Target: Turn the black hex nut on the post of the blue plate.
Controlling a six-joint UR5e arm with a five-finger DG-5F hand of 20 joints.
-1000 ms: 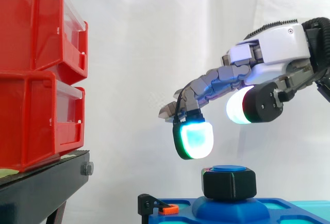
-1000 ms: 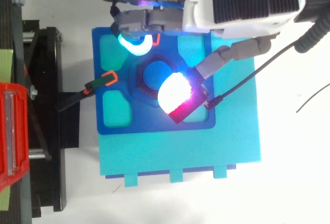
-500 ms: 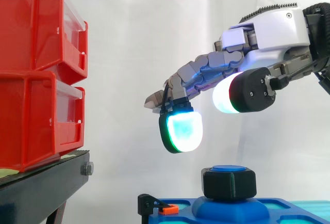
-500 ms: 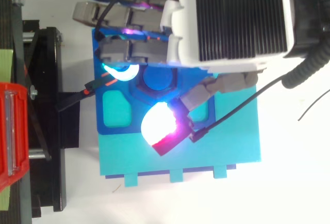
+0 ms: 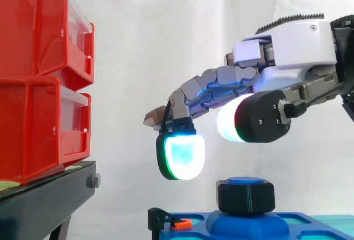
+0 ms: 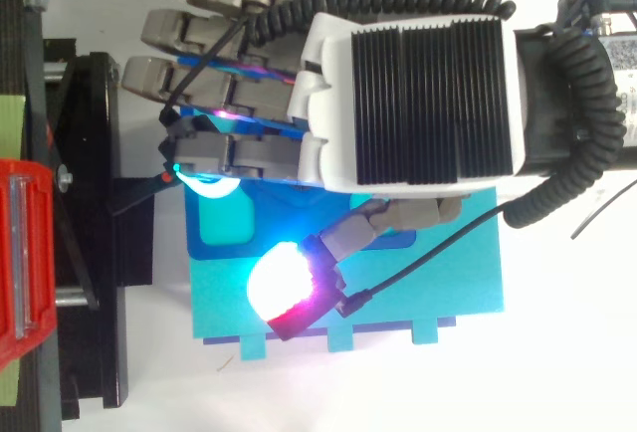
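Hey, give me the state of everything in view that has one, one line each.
black hex nut: seated on the post, untouched
hand: open, hovering above the nut, touching nothing
blue plate: lying flat, beneath the hand
red bins: stacked two high on the black stand

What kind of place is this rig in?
Probably a lab test cell: a white curtain backdrop, stacked red bins on a black stand, and a blue plate with a black hex nut under the hand.
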